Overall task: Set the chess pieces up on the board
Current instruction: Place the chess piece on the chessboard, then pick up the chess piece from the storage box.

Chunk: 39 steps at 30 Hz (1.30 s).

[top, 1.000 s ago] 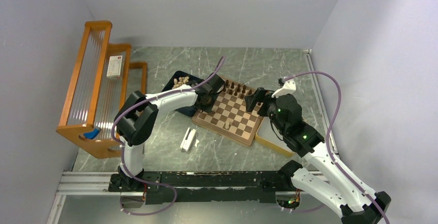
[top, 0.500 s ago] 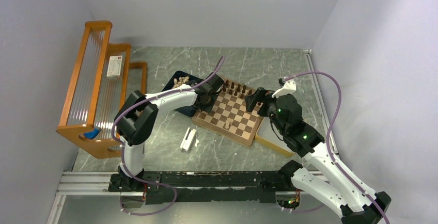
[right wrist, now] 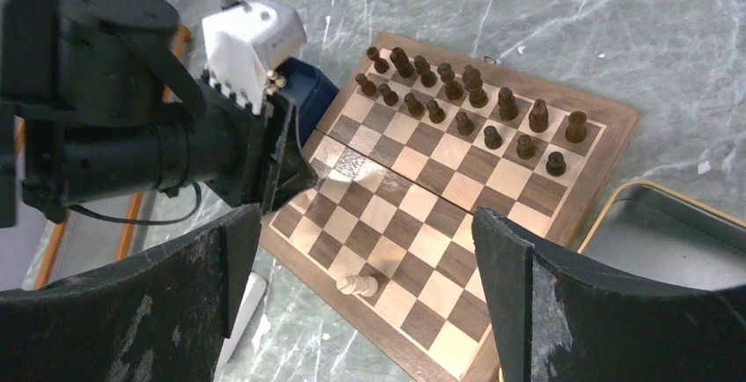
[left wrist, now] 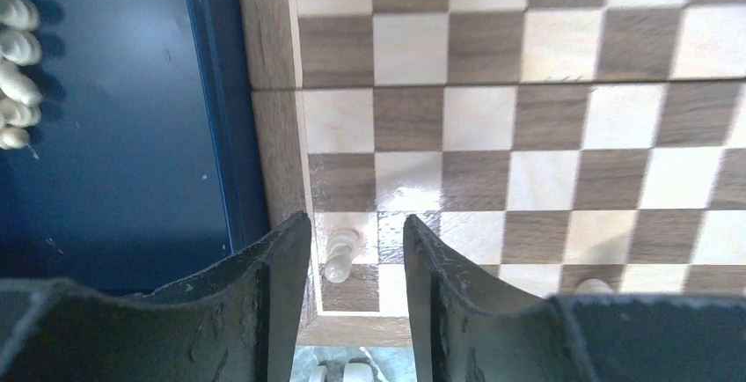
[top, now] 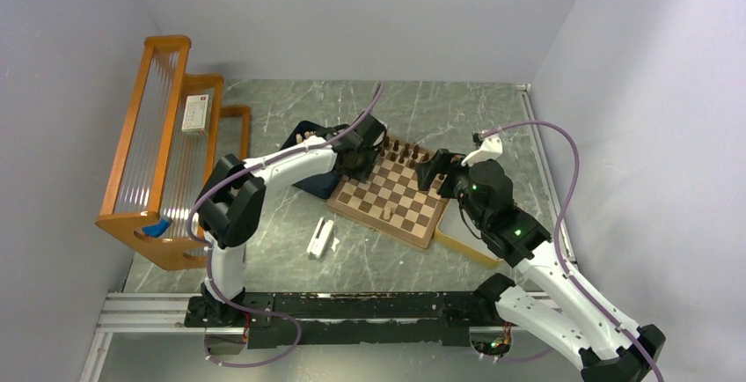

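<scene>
Left wrist cam has the key bit, but big stuff first. On the green marble table (top: 457, 109), the board (top: 400, 202) lies skewed in the middle, with the blue tray (left wrist: 132, 135) hugging its left rim.

Over the corner by that tray sits the left gripper (left wrist: 356, 241), jaws apart and clamping nothing. Well apart from it, the right gripper (right wrist: 365, 224) hangs spread wide and empty over the board's right side.

The dark pieces (right wrist: 476, 93) fill two rows at the far edge, and spare pale ones (left wrist: 16, 74) lie in the tray.

One pale pawn (left wrist: 340, 254) stands upright on an edge square between the left fingers (left wrist: 281, 294), closer to the tray-side one. Can't tell if they touch. The left arm's way nearer, and I'd guess it has to lift straight up or the pawn tips.
</scene>
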### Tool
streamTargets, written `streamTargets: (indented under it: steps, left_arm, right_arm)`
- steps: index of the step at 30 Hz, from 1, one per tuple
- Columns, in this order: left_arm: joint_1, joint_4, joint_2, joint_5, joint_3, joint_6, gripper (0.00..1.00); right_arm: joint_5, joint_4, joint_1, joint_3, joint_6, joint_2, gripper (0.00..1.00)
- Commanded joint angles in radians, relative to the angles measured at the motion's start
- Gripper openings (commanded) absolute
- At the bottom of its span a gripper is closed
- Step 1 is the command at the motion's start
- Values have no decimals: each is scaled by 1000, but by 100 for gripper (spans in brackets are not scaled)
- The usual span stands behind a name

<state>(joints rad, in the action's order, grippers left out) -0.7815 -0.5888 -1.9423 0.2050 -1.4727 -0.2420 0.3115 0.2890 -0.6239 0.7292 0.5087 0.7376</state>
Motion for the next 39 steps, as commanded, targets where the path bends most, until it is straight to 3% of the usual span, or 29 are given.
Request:
streamTargets:
  steps: [1,6,13,19,23,39]
  left_arm:
    - [4,-14,19,-35,-95,18,48]
    - [26,55,91,-16,-81,-10,45]
    - [131,41,73,-26,-178,-13,43]
    - [244,31,42,5,-197,-6,42]
    - [354,56,19,-69,-153,-20,39]
    - [477,110,-57,-122,-140,56,36]
  right_arm:
    - [45,-10,-4,-3,-22,5,95]
    - [41,-51,-3,-60,-40,31,95]
    - [-16,-87,-4,-82,-16,89,95]
    - [-31,-106,-4,-41,-28,141,95]
    - [-41,-124,-4,-47,-26,191,95]
    - [-22,-171,-4,4,-86,287,95]
